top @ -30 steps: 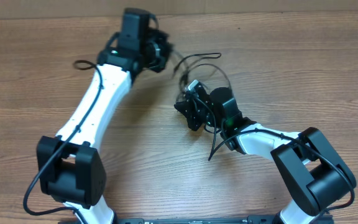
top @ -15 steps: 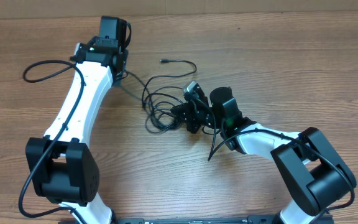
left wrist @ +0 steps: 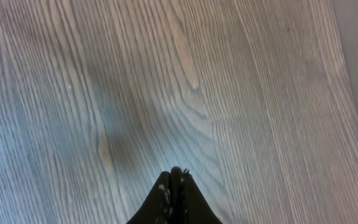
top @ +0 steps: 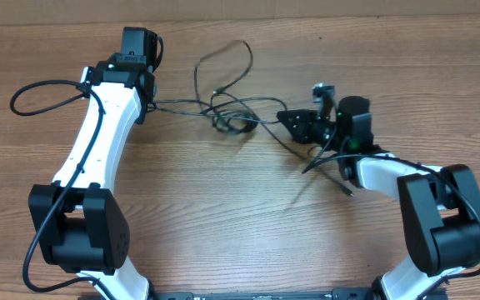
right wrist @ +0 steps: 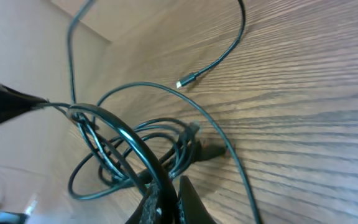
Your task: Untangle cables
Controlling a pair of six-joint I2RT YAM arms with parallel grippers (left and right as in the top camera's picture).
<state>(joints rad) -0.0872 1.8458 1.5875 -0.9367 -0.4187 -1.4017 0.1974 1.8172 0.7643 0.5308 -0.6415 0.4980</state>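
The cables [top: 233,117] are thin black cords knotted in a small tangle between the two arms at mid-table, with one loop arching toward the far edge. My left gripper [top: 146,101] is shut on a strand that runs taut rightward into the knot. In the left wrist view its fingers [left wrist: 174,175] are pressed together over bare wood. My right gripper [top: 283,117] is shut on another cord just right of the knot. The right wrist view shows the tangle [right wrist: 135,140] close ahead of that gripper [right wrist: 166,190], and a loose plug end [right wrist: 185,82] lying beyond.
The left arm's own thick black wire [top: 32,90] loops out at the far left. A loose cord tail [top: 340,179] trails on the wood beside the right arm. The table's far edge [top: 307,17] runs along the top.
The left gripper has swung left and the right gripper has pulled right and away, each holding a strand. The bundle has stretched out between them, and one loop has flipped toward the far edge.
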